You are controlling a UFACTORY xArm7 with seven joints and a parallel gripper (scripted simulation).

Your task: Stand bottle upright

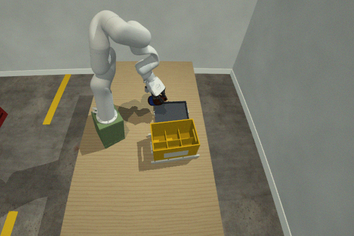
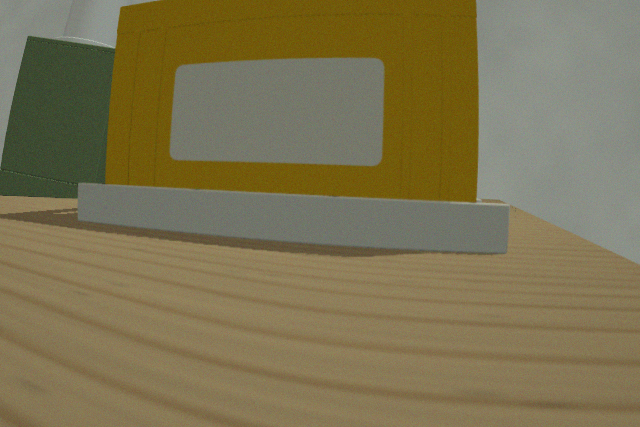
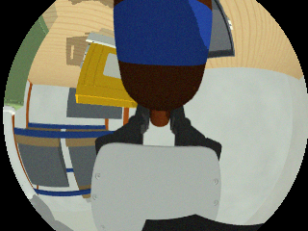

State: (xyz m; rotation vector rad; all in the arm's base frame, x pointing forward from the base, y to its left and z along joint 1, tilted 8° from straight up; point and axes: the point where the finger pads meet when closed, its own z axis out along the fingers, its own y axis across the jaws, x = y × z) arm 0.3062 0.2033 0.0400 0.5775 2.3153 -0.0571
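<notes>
The brown bottle with a blue label [image 1: 156, 100] [image 3: 163, 36] is off the table, tilted well over, with its blue-banded body toward the arm's base. My gripper [image 1: 162, 98] [image 3: 160, 100] is shut on the bottle's neck. The bottle appears at the far left corner of the dark tray [image 1: 171, 112] [image 3: 222, 30] in the top view; its exact height is unclear. The tray looks level and no bottle stands on it. The yellow crate [image 1: 159, 155] [image 2: 289, 34] [image 3: 91, 79] looks level, beside the tray's near side. It hides the tray and bottle in the exterior view.
Pale rails [image 1: 175, 159] [image 2: 289, 215] run along the crate's base. The arm's green pedestal [image 1: 112, 131] [image 2: 56, 112] stands to the left on the wooden table [image 1: 137, 199]. The table's right edge runs close beside the crate and tray.
</notes>
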